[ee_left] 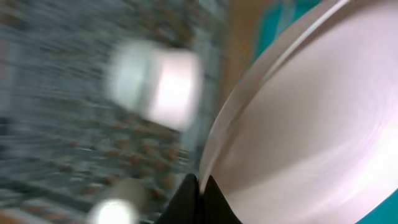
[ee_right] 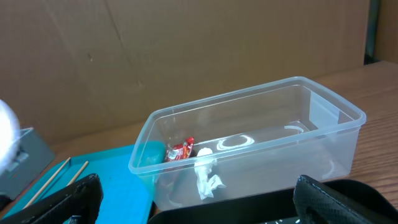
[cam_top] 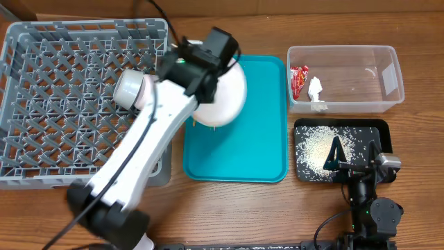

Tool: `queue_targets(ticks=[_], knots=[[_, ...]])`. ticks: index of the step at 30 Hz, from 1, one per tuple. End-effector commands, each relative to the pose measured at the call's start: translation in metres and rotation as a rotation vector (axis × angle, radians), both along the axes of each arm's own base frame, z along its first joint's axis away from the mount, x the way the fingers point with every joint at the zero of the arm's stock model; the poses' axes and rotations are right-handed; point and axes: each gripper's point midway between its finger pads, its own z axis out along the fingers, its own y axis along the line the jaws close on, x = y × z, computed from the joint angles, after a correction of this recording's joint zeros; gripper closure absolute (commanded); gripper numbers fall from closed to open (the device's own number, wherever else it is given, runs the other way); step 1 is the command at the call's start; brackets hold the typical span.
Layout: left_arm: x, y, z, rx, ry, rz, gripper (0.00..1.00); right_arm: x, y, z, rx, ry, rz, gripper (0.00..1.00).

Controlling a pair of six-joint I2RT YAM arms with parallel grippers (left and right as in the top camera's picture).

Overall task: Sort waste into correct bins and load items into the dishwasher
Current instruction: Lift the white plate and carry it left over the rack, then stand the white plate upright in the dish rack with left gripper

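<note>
the left gripper (cam_top: 207, 82) pinched the rim of the round white plate (cam_top: 232, 97). a dark finger (ee_left: 183, 200) showed on each side of the edge. the plate was tilted. most of it hung to the right of those jaws, over the top left part of the teal tray (cam_top: 236, 149). to the left of the jaws was the big grey dish rack (cam_top: 41, 104). the left wrist view was very blurry, but a white cup (ee_left: 155, 84) showed in the rack, left of the jaws.

the right gripper (cam_top: 357, 163) had its jaws spread wide with nothing between them. under them lay the flat black tray (cam_top: 380, 135). white rice grains (cam_top: 316, 146) were scattered in it, mostly to the left of the jaws. just past the jaws stood the clear tub (cam_top: 343, 105). the red wrapper (ee_right: 182, 150) and the crumpled tissue (ee_right: 205, 177) lay inside it at its left end, close together. i could not tell if they touched. far off to the left of the right jaws, two thin chopsticks (ee_right: 53, 179) lay side by side on the teal tray.
</note>
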Motion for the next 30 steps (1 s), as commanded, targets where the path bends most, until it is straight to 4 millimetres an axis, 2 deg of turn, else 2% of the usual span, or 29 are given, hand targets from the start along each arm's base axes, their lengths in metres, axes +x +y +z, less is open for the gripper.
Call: queue_targets(ticks=[1,4,6,9,13,18,22,30], knots=[[-0.008,0.070,0.102,0.294,-0.314,0.165,0.96,0.000,-0.002,-0.002,-0.002,-0.003,-0.009,0.00],[-0.017,0.098,0.135,0.444,-0.395,0.243,0.96,0.000,-0.002,-0.002,-0.001,-0.003,-0.009,0.00],[-0.023,0.113,0.147,0.547,-0.403,0.282,0.96,0.000,-0.002,-0.002,-0.002,-0.003,-0.009,0.00],[-0.024,0.132,0.147,0.621,-0.366,0.324,0.96,0.000,-0.002,-0.002,-0.002,-0.003,-0.009,0.00],[-0.023,0.154,0.131,0.680,-0.266,0.362,0.96,0.000,-0.002,-0.002,-0.002,-0.003,-0.009,0.00],[-0.022,0.187,0.101,0.719,-0.175,0.466,0.96,0.000,-0.002,-0.002,-0.001,-0.003,-0.009,0.00],[-0.011,0.212,0.077,0.761,-0.104,0.524,0.96,0.000,-0.002,-0.002,-0.002,-0.003,-0.009,0.00],[0.014,0.229,0.025,0.825,0.043,0.524,0.96,0.000,-0.002,-0.002,-0.002,-0.003,-0.009,0.00]])
